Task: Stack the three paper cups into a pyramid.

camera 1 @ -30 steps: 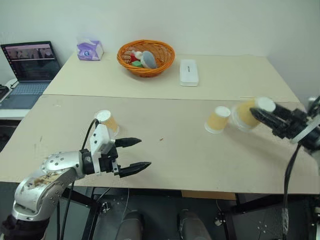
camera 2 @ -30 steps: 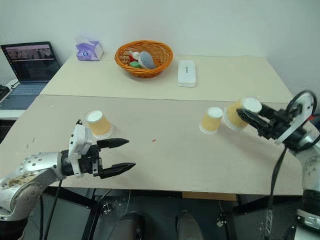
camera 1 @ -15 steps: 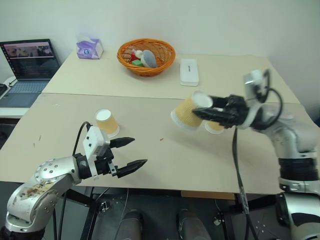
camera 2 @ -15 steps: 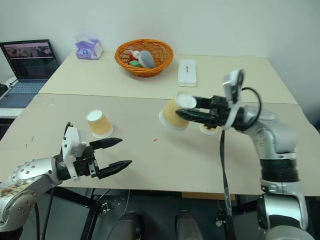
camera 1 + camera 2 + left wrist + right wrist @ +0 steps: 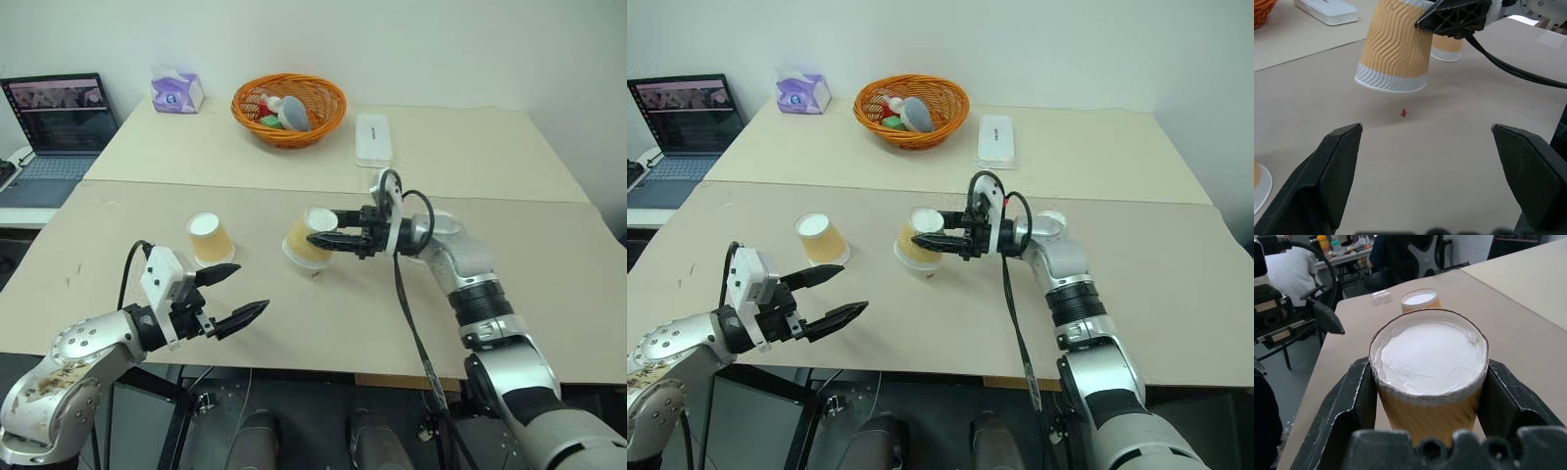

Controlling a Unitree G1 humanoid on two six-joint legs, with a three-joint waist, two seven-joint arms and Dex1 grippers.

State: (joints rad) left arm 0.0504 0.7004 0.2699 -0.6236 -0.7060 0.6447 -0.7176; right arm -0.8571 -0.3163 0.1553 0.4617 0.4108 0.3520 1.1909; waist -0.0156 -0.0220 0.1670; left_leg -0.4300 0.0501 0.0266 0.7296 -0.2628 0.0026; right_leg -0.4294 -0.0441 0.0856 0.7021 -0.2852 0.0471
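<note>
Since a second ago the right arm has swung in from the table's right edge toward the middle, carrying one paper cup with it. The right gripper [image 5: 328, 240] is clamped on that upside-down carried cup [image 5: 305, 239], its black fingers pinching the sides near the white base, and the cup hangs tilted just above the tabletop [image 5: 323, 323] with a small red mark [image 5: 1403, 113] on the surface under its rim. A second cup [image 5: 210, 239] stands inverted on the table to the left, near the carried one but apart from it. The third cup [image 5: 1446, 47] stands inverted on the table behind the right gripper, partly hidden by the arm in the head views. The left gripper [image 5: 238, 295] hovers near the front edge with its two fingers spread wide and nothing between them, having drifted slightly leftward. On the far table sit an orange wicker basket [image 5: 288, 110], a white box [image 5: 371, 140] and a tissue pack [image 5: 177, 90], with a laptop [image 5: 57, 119] on a separate surface to the left.
</note>
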